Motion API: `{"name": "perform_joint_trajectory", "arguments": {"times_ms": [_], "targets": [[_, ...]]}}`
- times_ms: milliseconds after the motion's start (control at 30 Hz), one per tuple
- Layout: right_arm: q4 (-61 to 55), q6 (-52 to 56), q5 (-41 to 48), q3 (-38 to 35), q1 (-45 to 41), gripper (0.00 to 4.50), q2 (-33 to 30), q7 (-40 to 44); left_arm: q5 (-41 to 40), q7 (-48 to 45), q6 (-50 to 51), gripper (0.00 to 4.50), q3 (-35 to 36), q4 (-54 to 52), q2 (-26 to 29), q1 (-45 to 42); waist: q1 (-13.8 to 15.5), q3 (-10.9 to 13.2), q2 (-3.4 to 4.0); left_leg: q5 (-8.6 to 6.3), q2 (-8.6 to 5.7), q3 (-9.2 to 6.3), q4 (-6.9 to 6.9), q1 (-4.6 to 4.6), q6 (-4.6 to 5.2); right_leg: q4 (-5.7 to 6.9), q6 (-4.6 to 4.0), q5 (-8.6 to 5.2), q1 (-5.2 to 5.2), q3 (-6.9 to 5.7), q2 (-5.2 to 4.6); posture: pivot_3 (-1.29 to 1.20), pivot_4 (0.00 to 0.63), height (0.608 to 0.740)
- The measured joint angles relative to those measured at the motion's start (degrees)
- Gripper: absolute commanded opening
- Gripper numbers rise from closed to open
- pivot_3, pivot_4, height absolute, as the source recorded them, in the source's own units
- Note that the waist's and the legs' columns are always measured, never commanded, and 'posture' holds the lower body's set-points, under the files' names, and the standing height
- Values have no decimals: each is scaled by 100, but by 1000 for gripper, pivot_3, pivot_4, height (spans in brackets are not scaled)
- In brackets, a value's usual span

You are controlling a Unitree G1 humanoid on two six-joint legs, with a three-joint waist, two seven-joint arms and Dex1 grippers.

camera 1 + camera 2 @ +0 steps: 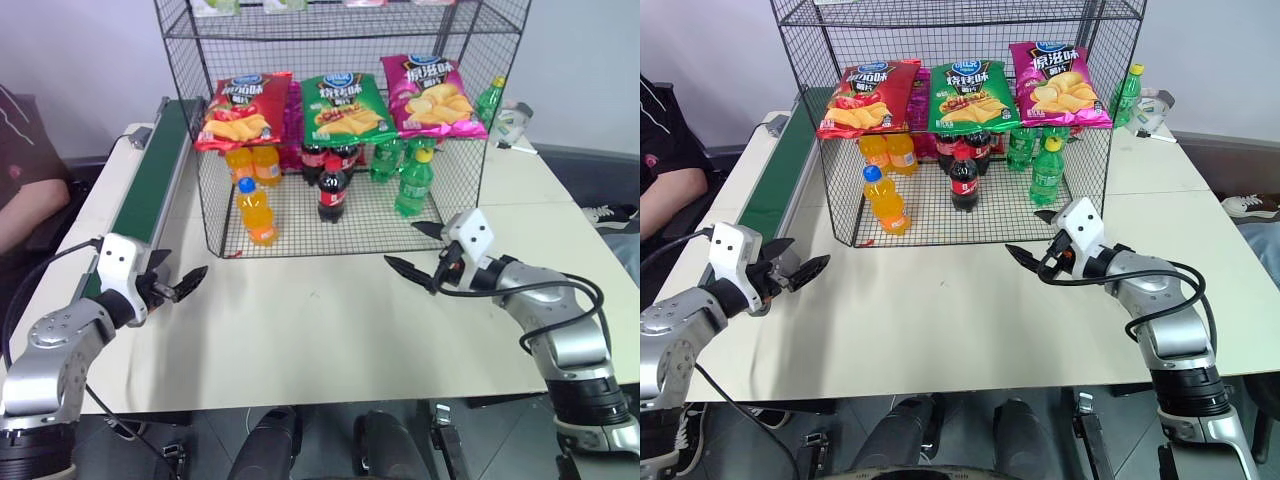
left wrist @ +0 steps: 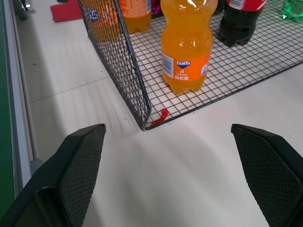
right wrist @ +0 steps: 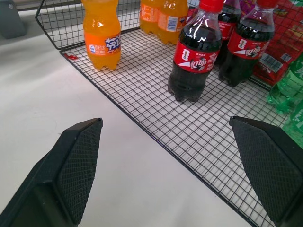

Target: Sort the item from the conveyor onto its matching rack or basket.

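The item, an orange soda bottle [image 1: 257, 212] with a blue cap, stands upright on the bottom tier of the black wire rack [image 1: 300, 228], near its front left corner. In the left wrist view the bottle [image 2: 185, 42] stands just behind the rack's corner. The dark-green conveyor [image 1: 150, 185] runs along the table's left side. My left gripper [image 1: 180, 272] hovers open over the table between the belt and the rack, holding nothing. On the right, in front of the rack, my right gripper [image 1: 414, 248] is open too and holds nothing.
Behind the item stand more orange bottles [image 1: 254, 163], cola bottles [image 1: 332, 190] and green bottles [image 1: 414, 182]. Crisp bags [image 1: 345, 104] hang across the rack's front. A person's arm [image 1: 25, 205] rests at the far left. A green bottle [image 1: 489, 98] stands outside the rack at right.
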Motion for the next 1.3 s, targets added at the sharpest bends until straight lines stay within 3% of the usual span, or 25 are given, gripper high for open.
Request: {"name": "perform_joint_trajectory", "arguments": {"times_ms": [1300], "targets": [[12, -89, -37, 213, -2, 4500, 203, -96, 54, -76, -400, 4429, 6, 288, -93, 125, -1, 0, 0, 0, 1, 0, -10, 0, 0, -13, 0, 0, -1, 0, 0, 0, 150, 740]]}}
